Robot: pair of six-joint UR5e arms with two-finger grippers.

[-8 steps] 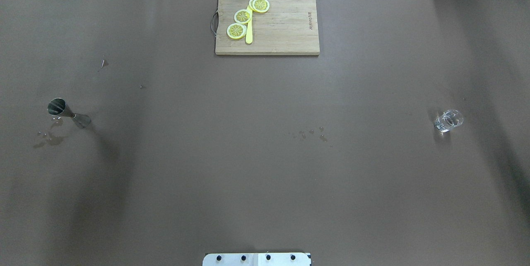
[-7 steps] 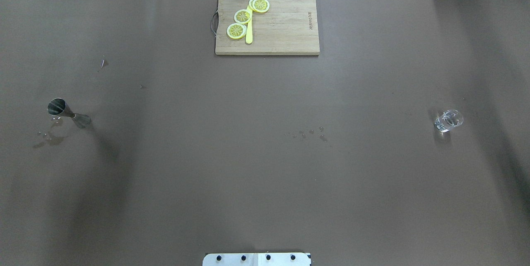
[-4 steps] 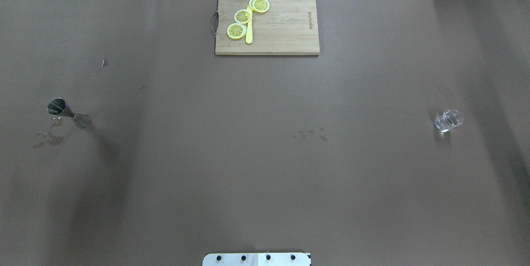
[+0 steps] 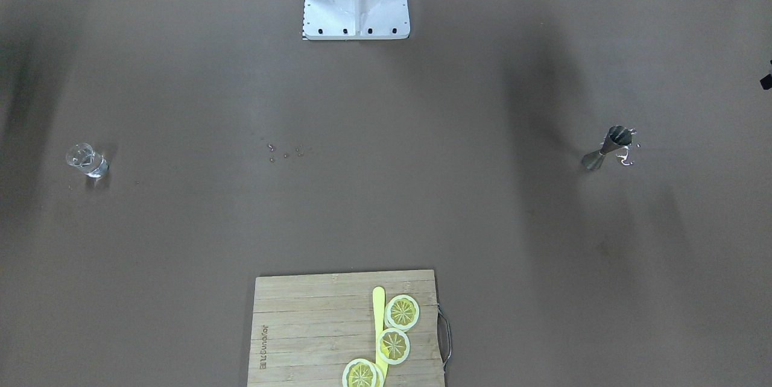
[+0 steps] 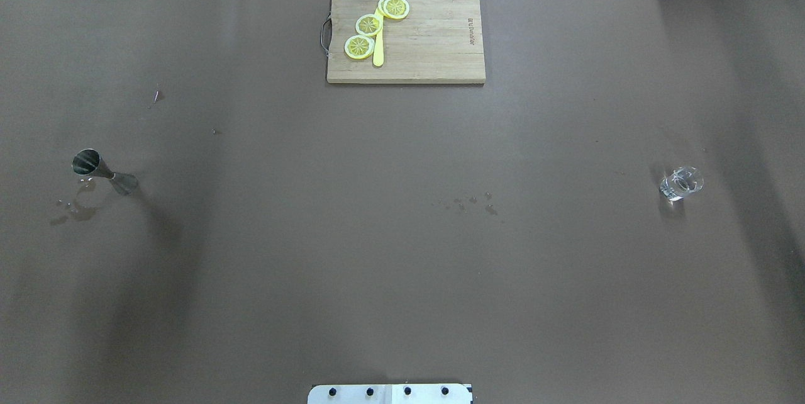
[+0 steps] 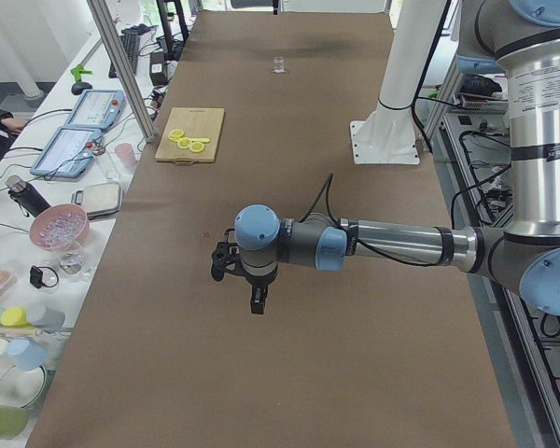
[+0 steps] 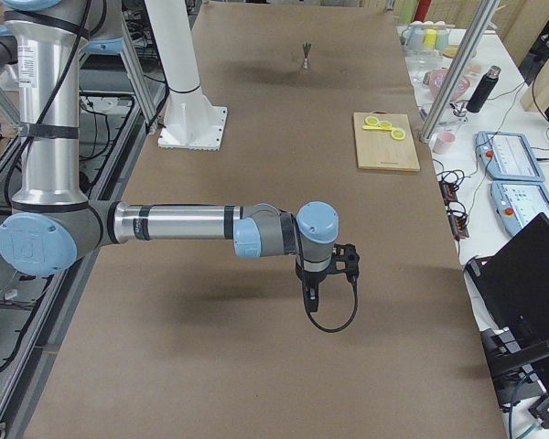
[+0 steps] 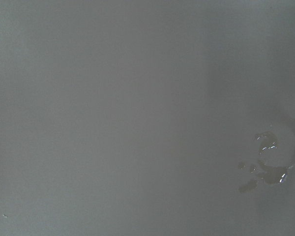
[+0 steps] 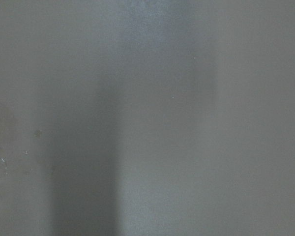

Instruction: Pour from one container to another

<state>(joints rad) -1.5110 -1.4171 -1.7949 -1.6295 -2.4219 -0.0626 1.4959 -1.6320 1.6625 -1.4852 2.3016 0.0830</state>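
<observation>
A small steel jigger (image 5: 100,171) stands upright near the table's left end, also visible as the jigger (image 4: 609,147) and far off (image 7: 306,55). A small clear glass (image 5: 680,182) stands near the right end, seen again as the glass (image 4: 86,160) and the distant glass (image 6: 279,64). Neither arm enters the overhead view, but my left gripper's tip just enters the front view at its right edge. My left gripper (image 6: 258,301) hangs fingers-down above the table in the exterior left view. My right gripper (image 7: 311,297) hangs likewise in the exterior right view. I cannot tell whether either is open or shut.
A spill of water (image 5: 72,209) lies beside the jigger and shows as a puddle (image 8: 265,169). Small drops (image 5: 471,202) dot the table's middle. At the far edge is a wooden cutting board (image 5: 434,45) with lemon slices (image 5: 368,25) and a yellow knife.
</observation>
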